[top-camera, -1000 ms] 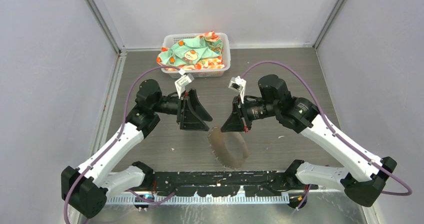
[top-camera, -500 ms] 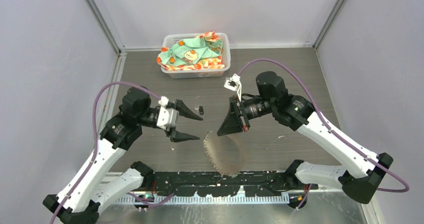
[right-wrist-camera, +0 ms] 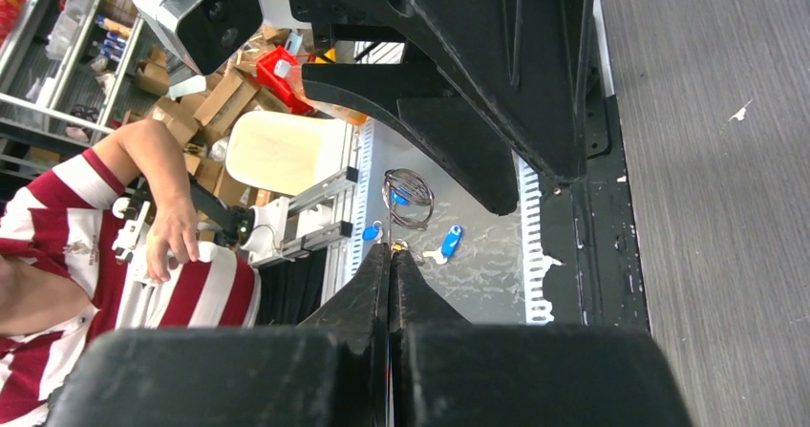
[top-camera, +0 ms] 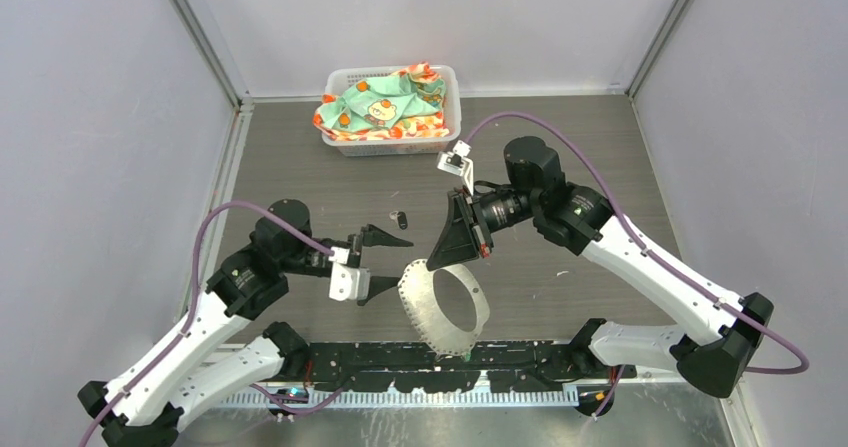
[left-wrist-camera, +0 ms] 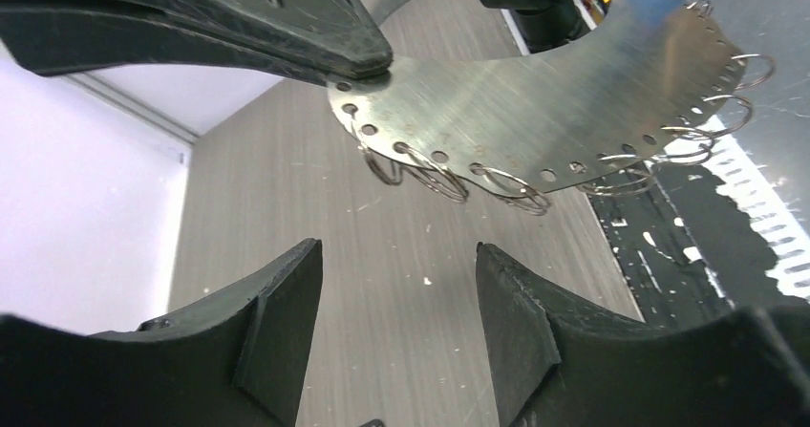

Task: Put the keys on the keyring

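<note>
The keyring (top-camera: 415,292) is a wide silver band bent into a loop, with small wire rings (left-wrist-camera: 506,183) hanging from holes along its edge. It hangs above the table's near middle, and my right gripper (top-camera: 432,264) is shut on its upper left edge. In the left wrist view, the right fingers (left-wrist-camera: 363,59) pinch the band (left-wrist-camera: 573,93). In the right wrist view that gripper (right-wrist-camera: 392,255) shows no gap. My left gripper (top-camera: 400,263) is open and empty, just left of the loop, and points at it (left-wrist-camera: 396,293). One small black-headed key (top-camera: 401,217) lies on the table behind the left fingers.
A white basket (top-camera: 452,85) holding a patterned cloth (top-camera: 385,102) stands at the back centre. The black mounting rail (top-camera: 450,357) runs along the near edge under the loop. Grey walls close in both sides.
My left arm pulled back toward the near left, lowered, and its jaws narrowed somewhat. My right gripper shifted left with the keyring, which turned its silver face up.
</note>
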You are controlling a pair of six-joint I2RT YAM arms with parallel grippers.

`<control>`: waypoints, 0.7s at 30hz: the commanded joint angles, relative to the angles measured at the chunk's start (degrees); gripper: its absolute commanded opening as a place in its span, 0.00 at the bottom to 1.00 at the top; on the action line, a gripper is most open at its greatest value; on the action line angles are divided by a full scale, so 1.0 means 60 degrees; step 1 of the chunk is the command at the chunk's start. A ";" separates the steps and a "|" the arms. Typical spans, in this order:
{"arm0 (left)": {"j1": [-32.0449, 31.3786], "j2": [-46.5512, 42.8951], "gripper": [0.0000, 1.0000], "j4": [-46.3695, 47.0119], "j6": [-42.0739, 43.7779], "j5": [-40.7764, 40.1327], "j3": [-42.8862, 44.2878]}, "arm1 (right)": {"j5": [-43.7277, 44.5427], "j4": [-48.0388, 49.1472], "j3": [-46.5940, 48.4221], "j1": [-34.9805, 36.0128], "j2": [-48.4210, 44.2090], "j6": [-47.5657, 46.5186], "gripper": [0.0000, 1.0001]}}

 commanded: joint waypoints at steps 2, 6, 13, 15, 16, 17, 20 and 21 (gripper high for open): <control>-0.0050 -0.0245 0.61 0.1269 -0.0182 -0.0177 0.0044 | -0.0542 0.0466 0.0085 0.0057 0.0062 0.0284 0.01; -0.0065 -0.0301 0.57 0.1488 -0.0624 -0.0012 0.0207 | -0.0578 0.0349 0.0088 0.0071 0.0151 0.0240 0.01; -0.0107 -0.0319 0.50 0.1677 -0.1024 0.0123 0.0409 | -0.0604 0.0258 0.0083 0.0106 0.0283 0.0196 0.01; -0.0157 -0.0318 0.47 0.1672 -0.1195 0.0228 0.0475 | -0.0605 0.0239 0.0092 0.0106 0.0320 0.0181 0.01; -0.0173 -0.0330 0.46 0.1677 -0.1266 0.0269 0.0493 | -0.0597 0.0208 0.0099 0.0116 0.0324 0.0161 0.01; -0.0181 -0.0352 0.45 0.1679 -0.1350 0.0304 0.0509 | -0.0579 0.0160 0.0107 0.0108 0.0328 0.0120 0.01; -0.0182 -0.0404 0.42 0.1578 -0.1541 0.0406 0.0546 | -0.0545 0.0081 0.0114 0.0115 0.0325 0.0048 0.01; -0.0182 -0.0416 0.41 0.1535 -0.1589 0.0444 0.0565 | -0.0525 0.0012 0.0114 0.0121 0.0328 0.0002 0.01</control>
